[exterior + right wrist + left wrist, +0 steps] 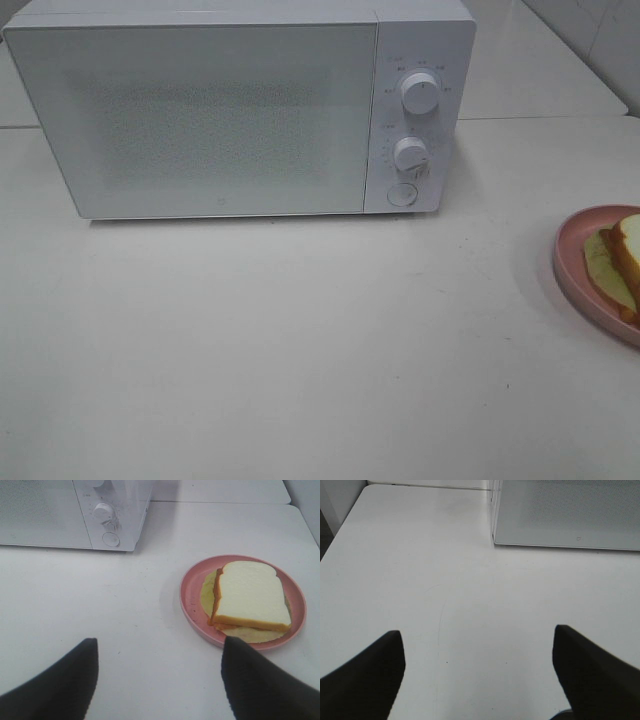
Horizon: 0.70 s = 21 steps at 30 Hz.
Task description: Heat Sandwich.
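Note:
The sandwich (251, 597), white bread with tan crust and a pale yellow-green filling, lies on a round pink plate (191, 592) at the table's right edge; it is partly cut off in the exterior high view (625, 262). The white microwave (220, 110) stands at the back with its door shut. My right gripper (157, 680) is open and empty, short of the plate. My left gripper (477, 672) is open and empty over bare table, in front of the microwave's left corner (495, 540). Neither gripper shows in the exterior high view.
The microwave has two knobs (421, 92) and a round door button (401, 195) on its right panel. The white table (300, 350) extends in front of it. The table's left edge (340, 535) shows in the left wrist view.

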{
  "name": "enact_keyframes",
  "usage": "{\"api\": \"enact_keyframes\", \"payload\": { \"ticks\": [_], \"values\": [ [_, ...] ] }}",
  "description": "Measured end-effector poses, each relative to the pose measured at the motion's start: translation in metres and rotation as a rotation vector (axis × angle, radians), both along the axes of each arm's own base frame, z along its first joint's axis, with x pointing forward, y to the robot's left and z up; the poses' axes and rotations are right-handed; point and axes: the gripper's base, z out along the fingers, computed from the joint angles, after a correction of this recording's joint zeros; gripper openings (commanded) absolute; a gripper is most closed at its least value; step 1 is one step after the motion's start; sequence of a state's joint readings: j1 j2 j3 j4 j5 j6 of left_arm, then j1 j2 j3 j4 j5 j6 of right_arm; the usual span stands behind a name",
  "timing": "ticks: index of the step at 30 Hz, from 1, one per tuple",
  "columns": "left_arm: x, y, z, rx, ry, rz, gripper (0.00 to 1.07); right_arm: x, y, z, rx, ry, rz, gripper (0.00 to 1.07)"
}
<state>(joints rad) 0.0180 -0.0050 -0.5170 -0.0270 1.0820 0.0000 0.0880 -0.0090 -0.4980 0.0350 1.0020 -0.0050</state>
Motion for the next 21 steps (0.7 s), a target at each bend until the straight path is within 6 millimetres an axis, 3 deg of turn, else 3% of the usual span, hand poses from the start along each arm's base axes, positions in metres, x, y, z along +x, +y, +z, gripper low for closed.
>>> {"api": "enact_keyframes", "payload": {
  "ticks": [21],
  "values": [
    [0.0,0.0,0.0,0.0,0.0,0.0,0.76,0.0,0.0,0.0,0.0,0.0,0.0,0.69]
  ]
}}
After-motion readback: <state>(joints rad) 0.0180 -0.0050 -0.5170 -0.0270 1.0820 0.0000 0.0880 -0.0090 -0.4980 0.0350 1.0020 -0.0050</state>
